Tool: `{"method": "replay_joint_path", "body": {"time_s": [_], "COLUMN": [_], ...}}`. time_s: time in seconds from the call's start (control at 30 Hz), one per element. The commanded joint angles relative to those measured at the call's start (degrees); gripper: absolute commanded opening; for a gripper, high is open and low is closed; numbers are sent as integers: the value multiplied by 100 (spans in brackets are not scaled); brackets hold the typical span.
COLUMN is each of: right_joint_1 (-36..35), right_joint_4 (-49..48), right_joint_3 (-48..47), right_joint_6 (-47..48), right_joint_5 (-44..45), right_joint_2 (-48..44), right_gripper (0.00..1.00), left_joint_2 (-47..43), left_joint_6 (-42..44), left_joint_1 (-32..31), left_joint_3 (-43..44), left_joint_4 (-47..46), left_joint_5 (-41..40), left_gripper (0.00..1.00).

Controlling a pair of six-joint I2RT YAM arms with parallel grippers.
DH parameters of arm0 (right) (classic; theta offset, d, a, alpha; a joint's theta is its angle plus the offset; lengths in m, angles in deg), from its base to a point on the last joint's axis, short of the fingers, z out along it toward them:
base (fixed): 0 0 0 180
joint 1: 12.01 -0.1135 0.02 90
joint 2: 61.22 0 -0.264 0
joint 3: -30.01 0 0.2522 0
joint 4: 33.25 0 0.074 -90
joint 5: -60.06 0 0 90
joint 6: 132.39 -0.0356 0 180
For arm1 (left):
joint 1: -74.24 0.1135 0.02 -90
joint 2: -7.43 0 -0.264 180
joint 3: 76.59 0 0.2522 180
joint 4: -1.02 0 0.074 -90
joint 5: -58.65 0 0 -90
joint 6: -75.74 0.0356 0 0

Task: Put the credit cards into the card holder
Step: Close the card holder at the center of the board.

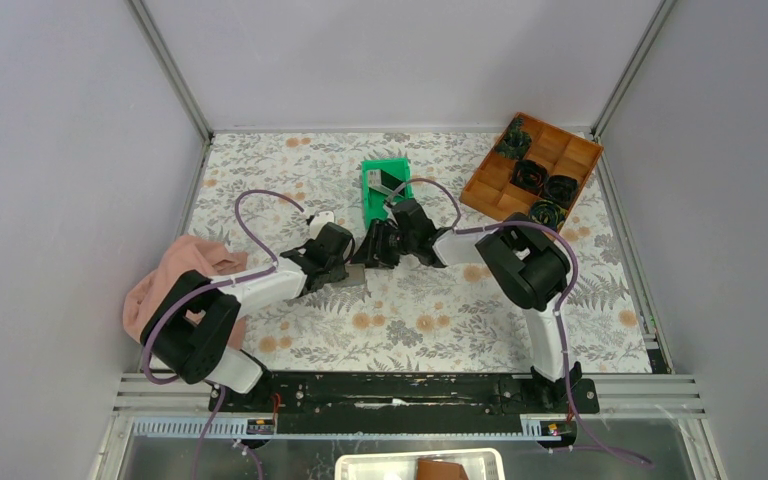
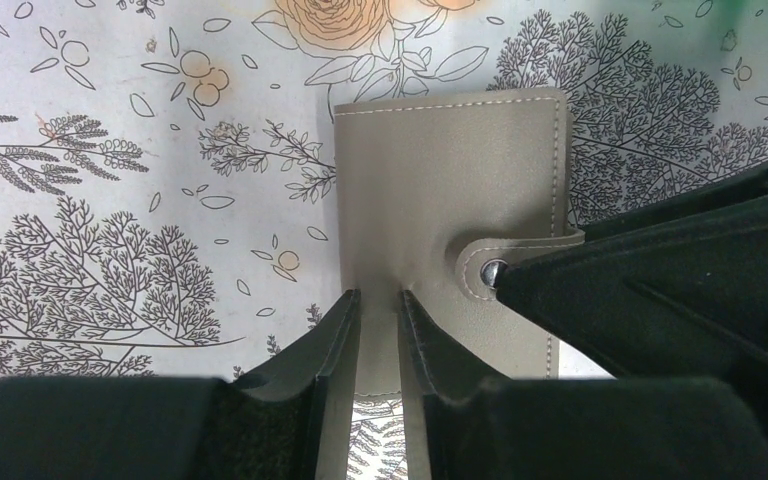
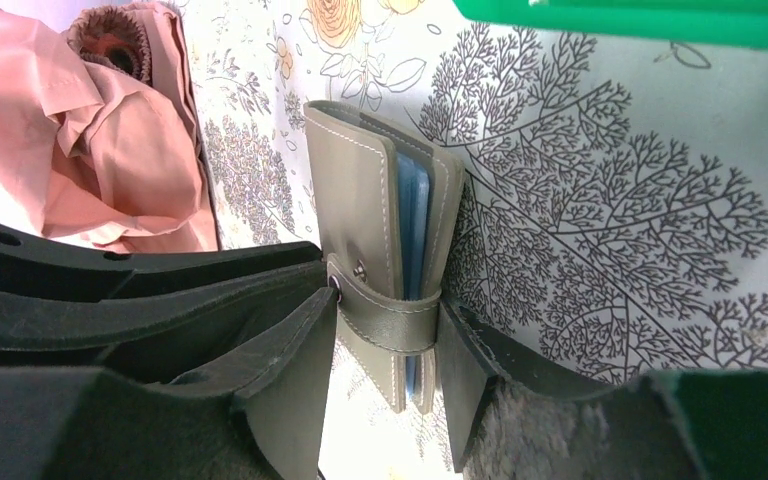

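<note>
The grey card holder (image 1: 350, 277) hangs between both grippers near the middle of the table. In the left wrist view its stitched cover (image 2: 440, 170) faces me, and my left gripper (image 2: 380, 310) is nearly shut, its fingertips against the cover. My right gripper (image 3: 390, 310) clamps the card holder (image 3: 355, 190) edge-on across the snap strap, blue inside showing. One right finger (image 2: 660, 300) touches the snap. In the top view the left gripper (image 1: 347, 266) and right gripper (image 1: 370, 250) meet tip to tip. Small flat dark pieces, the credit cards (image 1: 387, 183) as far as I can tell, lie in the green bin.
The green bin (image 1: 367, 190) stands just behind the grippers, its rim (image 3: 640, 15) close above the right fingers. A brown compartment tray (image 1: 572, 150) holding dark round parts sits at the back right. A pink cloth (image 1: 175, 275) lies bunched by the left arm.
</note>
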State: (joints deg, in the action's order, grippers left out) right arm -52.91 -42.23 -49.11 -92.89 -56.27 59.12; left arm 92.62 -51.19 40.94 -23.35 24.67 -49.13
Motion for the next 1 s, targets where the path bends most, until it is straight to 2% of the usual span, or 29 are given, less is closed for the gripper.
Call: {"method": "replay_joint_path", "body": {"time_s": [0.0,0.97], "right_joint_1": [-116,-400], "right_joint_4": [689,2529], "right_joint_3": [-209,-1446], "right_joint_6": [309,1025], "right_joint_5": [492,1115], "right_joint_2": [348,949], "right_gripper": [49,49], "left_joint_2": [262,263], "left_joint_6": [46,74], "left_joint_1": [8,16], "left_joint_3": [-204,-205], "left_joint_4": [118,110], "left_joint_5": [286,315], "left_gripper": [26,25]}}
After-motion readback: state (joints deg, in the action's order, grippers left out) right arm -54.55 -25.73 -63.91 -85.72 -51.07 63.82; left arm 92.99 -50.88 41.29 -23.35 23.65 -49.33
